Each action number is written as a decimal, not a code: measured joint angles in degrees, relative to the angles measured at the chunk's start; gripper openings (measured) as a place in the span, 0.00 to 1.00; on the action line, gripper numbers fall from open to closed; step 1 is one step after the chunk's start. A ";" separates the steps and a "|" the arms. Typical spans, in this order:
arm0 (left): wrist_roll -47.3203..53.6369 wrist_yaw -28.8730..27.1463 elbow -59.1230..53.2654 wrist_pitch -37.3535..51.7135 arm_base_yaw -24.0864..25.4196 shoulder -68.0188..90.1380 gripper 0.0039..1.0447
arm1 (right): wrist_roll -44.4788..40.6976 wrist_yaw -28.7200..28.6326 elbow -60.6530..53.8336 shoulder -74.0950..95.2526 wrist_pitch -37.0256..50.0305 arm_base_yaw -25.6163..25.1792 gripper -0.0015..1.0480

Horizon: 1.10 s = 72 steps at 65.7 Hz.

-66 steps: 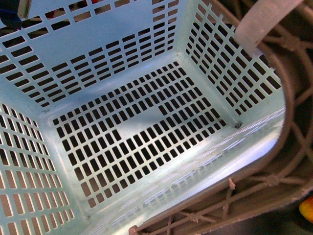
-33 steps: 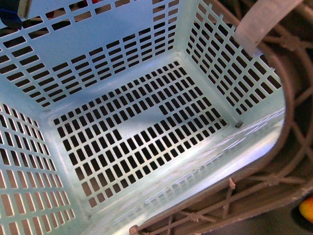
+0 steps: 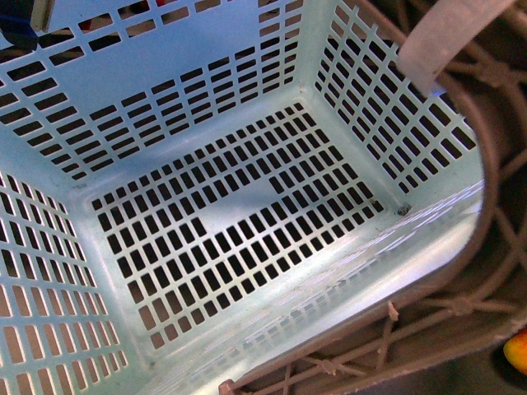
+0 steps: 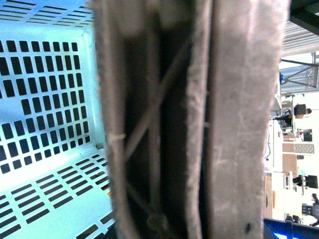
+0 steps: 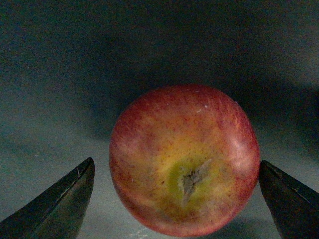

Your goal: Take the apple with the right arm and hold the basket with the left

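The pale mint-blue basket [image 3: 247, 90] fills the front view; its slotted floor and walls are empty. Its brown-grey swing handle [image 3: 486, 189] curves along the right, with a white tie [image 3: 445, 33] on it. In the left wrist view the handle [image 4: 234, 124] fills the middle, right against the camera, and the basket wall [image 4: 45, 109] shows beside it; my left gripper is shut on the basket, its fingers hidden. In the right wrist view the red apple [image 5: 184, 159], stem dimple toward the camera, lies on a grey surface between the open fingers [image 5: 60, 204] of my right gripper [image 5: 177, 199].
A small piece of a yellow-orange and red fruit [image 3: 517, 352] shows at the front view's right edge, beyond the handle. A bright room with furniture [image 4: 294, 149] shows behind the handle in the left wrist view.
The basket has shifted very slightly in the front view; otherwise nothing has visibly changed.
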 joint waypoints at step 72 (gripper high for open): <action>0.00 -0.09 0.00 0.00 0.00 0.00 0.14 | -1.03 -5.81 -6.71 -16.76 -0.24 -6.47 0.76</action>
